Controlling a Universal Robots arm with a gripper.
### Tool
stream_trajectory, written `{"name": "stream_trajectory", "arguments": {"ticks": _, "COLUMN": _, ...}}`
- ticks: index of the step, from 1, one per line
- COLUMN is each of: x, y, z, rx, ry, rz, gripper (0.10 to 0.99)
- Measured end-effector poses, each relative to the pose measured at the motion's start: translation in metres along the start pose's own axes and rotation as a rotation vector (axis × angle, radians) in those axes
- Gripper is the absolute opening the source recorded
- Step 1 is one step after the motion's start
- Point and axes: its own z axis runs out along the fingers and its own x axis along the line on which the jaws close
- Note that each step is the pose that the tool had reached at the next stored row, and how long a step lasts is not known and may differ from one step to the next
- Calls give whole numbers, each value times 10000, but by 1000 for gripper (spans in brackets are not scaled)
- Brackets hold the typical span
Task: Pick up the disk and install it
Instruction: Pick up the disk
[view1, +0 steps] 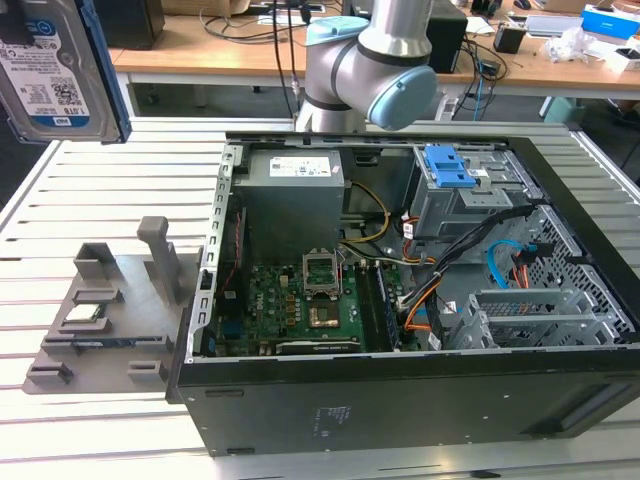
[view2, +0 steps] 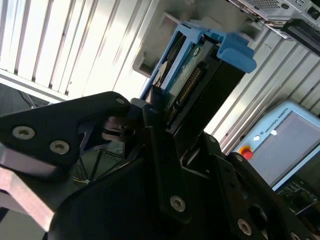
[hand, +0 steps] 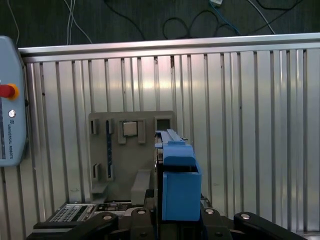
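- Gripping the disk (hand: 177, 187) edge-on, the gripper (hand: 175, 216) has its jaws pinched against the drive's two flat faces in both wrist views.
- The disk hangs in the air at the exterior view's upper left, its label towards the camera, well apart from the open computer case (view1: 400, 400).
- A grey holder (view1: 110, 310) lies on the slatted table (view1: 100, 180), just beside the case's side wall.
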Motion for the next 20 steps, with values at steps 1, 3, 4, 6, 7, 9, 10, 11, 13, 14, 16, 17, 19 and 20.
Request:
{"name": "stream_trajectory", "arguments": {"ticks": 1, "x": -1, "y": -29, "z": 1, "rx": -1, "ry": 0, "rz": 0, "gripper": 357}}
{"name": "stream_trajectory", "arguments": {"ticks": 3, "x": -5, "y": -107, "z": 4, "rx": -1, "ry": 0, "rz": 0, "gripper": 357}}
{"name": "stream_trajectory", "arguments": {"ticks": 4, "x": -8, "y": -165, "z": 6, "rx": -1, "ry": 0, "rz": 0, "gripper": 357}}
{"name": "stream_trajectory", "arguments": {"ticks": 6, "x": -10, "y": -216, "z": 8, "rx": -1, "ry": 0, "rz": 0, "gripper": 357}}
{"name": "stream_trajectory", "arguments": {"ticks": 7, "x": -12, "y": -263, "z": 10, "rx": -2, "ry": 1, "rz": 0, "gripper": 357}}
{"name": "stream_trajectory", "arguments": {"ticks": 9, "x": -17, "y": -369, "z": 14, "rx": -1, "ry": 0, "rz": 0, "gripper": 357}}
{"name": "stream_trajectory", "arguments": {"ticks": 10, "x": -19, "y": -411, "z": 16, "rx": 0, "ry": 0, "rz": 1, "gripper": 357}}
{"name": "stream_trajectory", "arguments": {"ticks": 11, "x": -21, "y": -453, "z": 18, "rx": -1, "ry": 0, "rz": 1, "gripper": 357}}
{"name": "stream_trajectory", "arguments": {"ticks": 13, "x": -24, "y": -523, "z": 20, "rx": -1, "ry": 1, "rz": -1, "gripper": 357}}
{"name": "stream_trajectory", "arguments": {"ticks": 14, "x": -26, "y": -576, "z": 23, "rx": 0, "ry": 0, "rz": -1, "gripper": 357}}
{"name": "stream_trajectory", "arguments": {"ticks": 16, "x": -32, "y": -693, "z": 27, "rx": -1, "ry": 1, "rz": 1, "gripper": 357}}
{"name": "stream_trajectory", "arguments": {"ticks": 17, "x": -34, "y": -750, "z": 30, "rx": -1, "ry": 0, "rz": 0, "gripper": 357}}
{"name": "stream_trajectory", "arguments": {"ticks": 19, "x": -37, "y": -810, "z": 32, "rx": -1, "ry": 0, "rz": 0, "gripper": 357}}
{"name": "stream_trajectory", "arguments": {"ticks": 20, "x": -39, "y": -853, "z": 34, "rx": -1, "ry": 0, "rz": 0, "gripper": 357}}
